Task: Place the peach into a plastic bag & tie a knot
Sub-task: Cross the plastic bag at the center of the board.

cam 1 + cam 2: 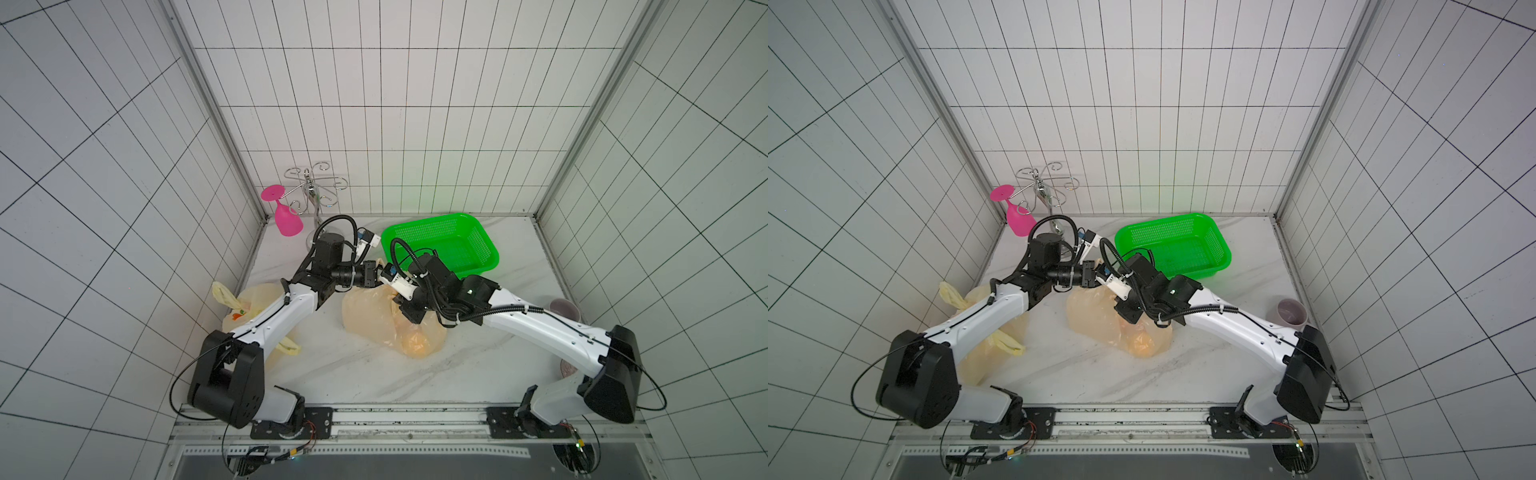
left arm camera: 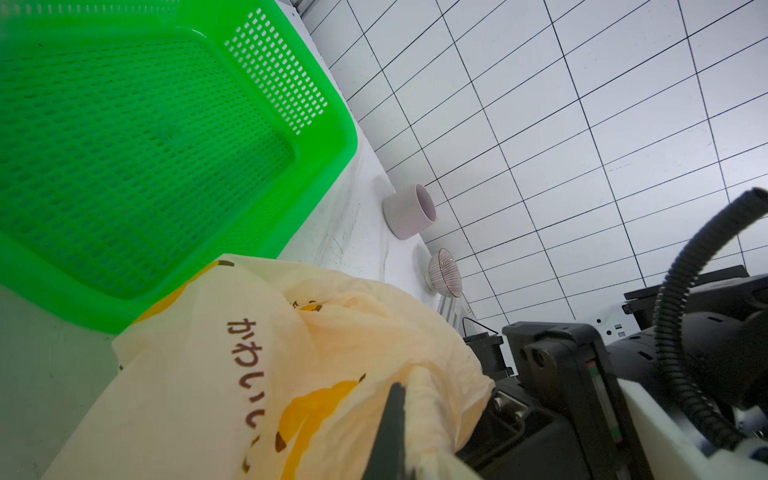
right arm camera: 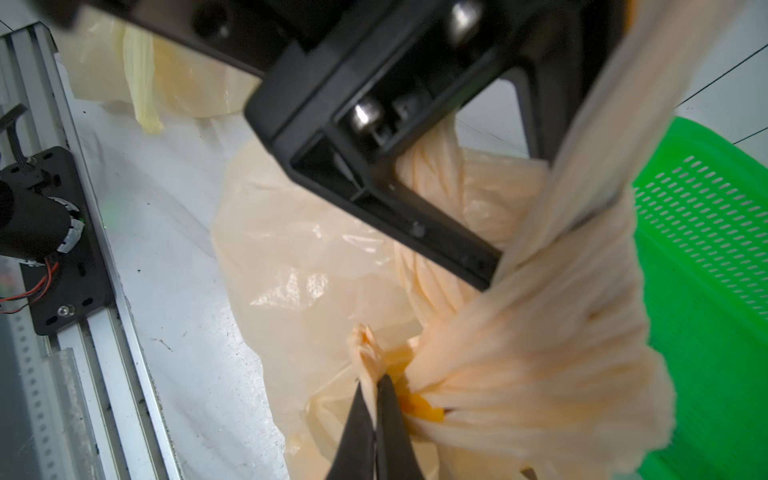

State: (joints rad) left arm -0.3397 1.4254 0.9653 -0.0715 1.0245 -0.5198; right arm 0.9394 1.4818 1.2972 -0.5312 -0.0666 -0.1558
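My left gripper (image 2: 404, 392) is clamped tight on a twisted rope of handle from the translucent pale-orange plastic bag (image 1: 368, 316), the one printed with yellow bananas and brown lettering. My right gripper (image 3: 376, 395) pinches a second small tuft of the same bag, its dark fingertips (image 3: 357, 419) pressed together with only film between them. The two grippers meet above the far end of the bag, almost touching. In the right wrist view the gathered strands cross and wrap over each other just beside my right fingertips.

The round orange peach (image 1: 415, 344) lies inside the bag at its near end. It shows through the film and rests on the white marbled table (image 1: 332, 374). The green perforated plastic basket (image 1: 482, 245) sits just behind the bag, towards the back wall.
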